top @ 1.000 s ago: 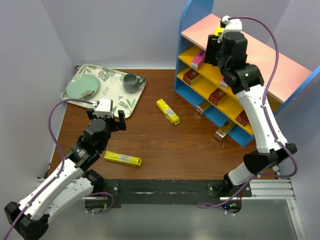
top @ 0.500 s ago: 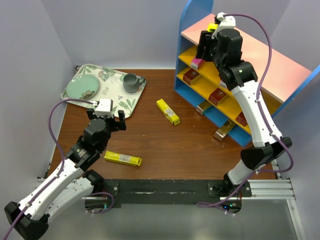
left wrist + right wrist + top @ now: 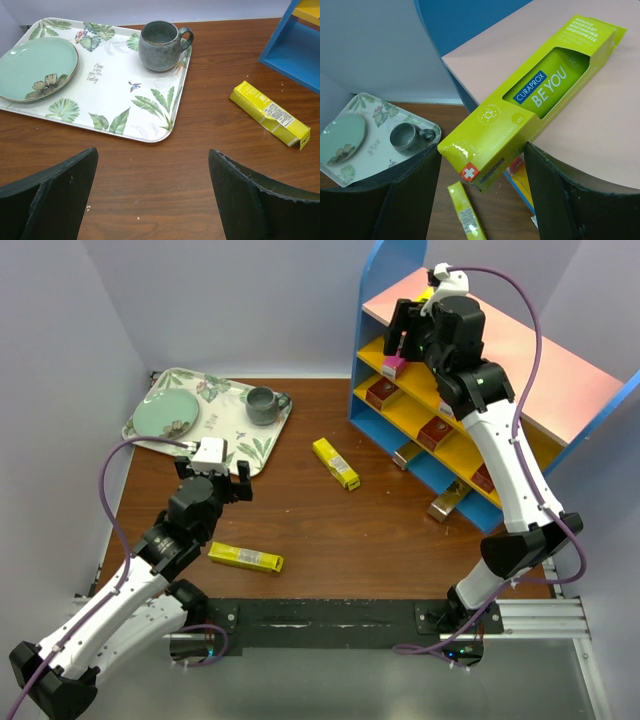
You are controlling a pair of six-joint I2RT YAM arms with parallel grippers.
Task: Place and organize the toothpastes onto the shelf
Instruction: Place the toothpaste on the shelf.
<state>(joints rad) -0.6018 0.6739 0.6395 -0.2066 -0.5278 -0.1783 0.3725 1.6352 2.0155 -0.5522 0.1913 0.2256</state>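
1. Top external view. The right pincer [image 3: 408, 328] is raised at the top board of the shelf [image 3: 545, 370], jaws parted. A lime carton [image 3: 430, 295] lies just behind it and a pink carton [image 3: 393, 365] just below it. The left pincer [image 3: 212, 478] hangs well above the table [image 3: 380, 540], spread wide and empty. One yellow carton [image 3: 335, 462] lies ahead to its right, well apart. A second yellow carton [image 3: 245, 558] lies behind it, near.

2. Left wrist view. The left pincer [image 3: 152, 160] holds nothing between its fingers. The yellow carton [image 3: 270, 112] lies flat, ahead and right. The floral tray [image 3: 150, 135] is directly ahead.

3. Right wrist view. The right pincer [image 3: 481, 150] straddles the near end of the lime carton [image 3: 540, 90], with no clear gap showing on either side, so it may be gripping. The carton rests on the board, its end overhanging the edge.

4. Handling, judged. The toothpastes are light cardboard, stiff lengthwise, with thin walls that dent under a hard squeeze and a glossy finish that may slip. They are best taken across the narrow width, near mid-length.
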